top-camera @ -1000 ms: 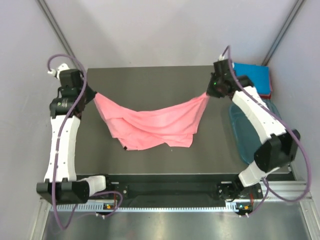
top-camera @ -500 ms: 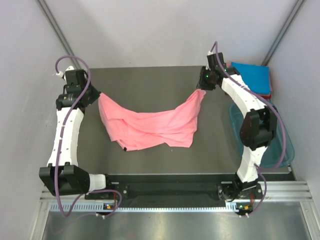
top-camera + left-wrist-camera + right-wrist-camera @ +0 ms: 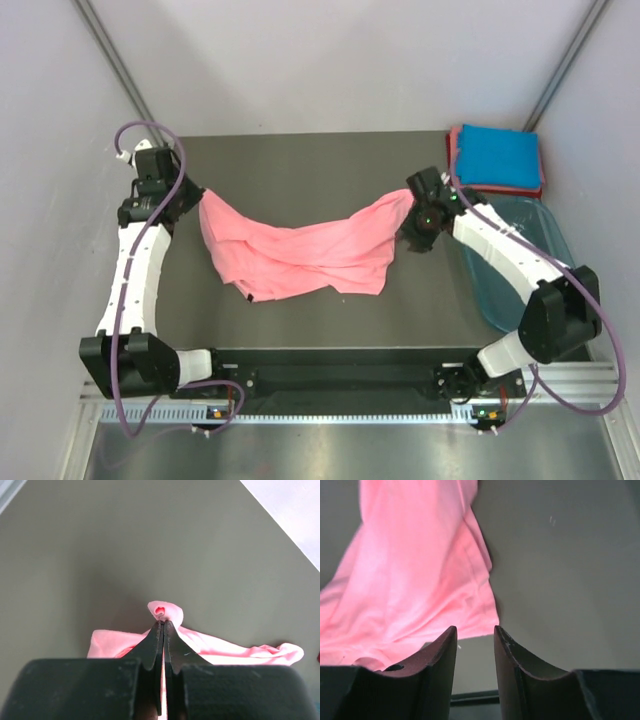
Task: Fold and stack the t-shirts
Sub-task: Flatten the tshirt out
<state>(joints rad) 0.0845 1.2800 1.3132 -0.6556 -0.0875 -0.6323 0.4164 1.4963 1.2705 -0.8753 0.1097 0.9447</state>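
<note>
The salmon-pink t-shirt point(image 3: 300, 255) lies crumpled and spread across the middle of the dark table. My left gripper point(image 3: 190, 203) is shut on its left corner and holds it lifted; the wrist view shows a pinch of pink cloth point(image 3: 168, 611) sticking out past the closed tips of the left gripper point(image 3: 163, 623). My right gripper point(image 3: 412, 226) is open beside the shirt's right corner. In the right wrist view the shirt point(image 3: 415, 580) lies ahead of and left of the right gripper point(image 3: 475, 630), with bare table between the jaws. The bright blue t-shirt point(image 3: 497, 156) lies folded on the folded reddish-pink t-shirt point(image 3: 500, 189) at the back right.
A translucent teal plastic tub point(image 3: 520, 262) sits at the table's right edge, under my right arm. Grey walls close in on both sides and behind. The table's front edge runs just above the arm bases.
My right gripper has let go of the shirt's right corner, opened and dropped toward the near side. The right corner now rests lower. My left gripper still holds its corner.
</note>
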